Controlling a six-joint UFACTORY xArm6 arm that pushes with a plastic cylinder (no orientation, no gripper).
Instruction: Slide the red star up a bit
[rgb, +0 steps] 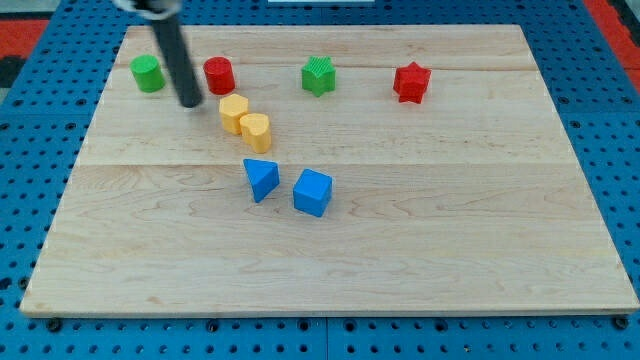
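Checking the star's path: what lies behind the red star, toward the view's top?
Only bare board shows behind the red star; nothing is hidden there. My tip is far toward the view's left.

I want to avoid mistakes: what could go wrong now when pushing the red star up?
My tip is far at the view's left, between the green cylinder and red cylinder; crossing could knock the red cylinder or green star. The red star sits near the board's top edge, so overshoot is possible.

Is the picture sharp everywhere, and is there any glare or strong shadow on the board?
Camera view: the blocks, such as the red star, look sharp; the rod's top edge is blurred, my tip clearer; lighting is even, shadows under blocks soft, and the wooden board shows no strong glare.
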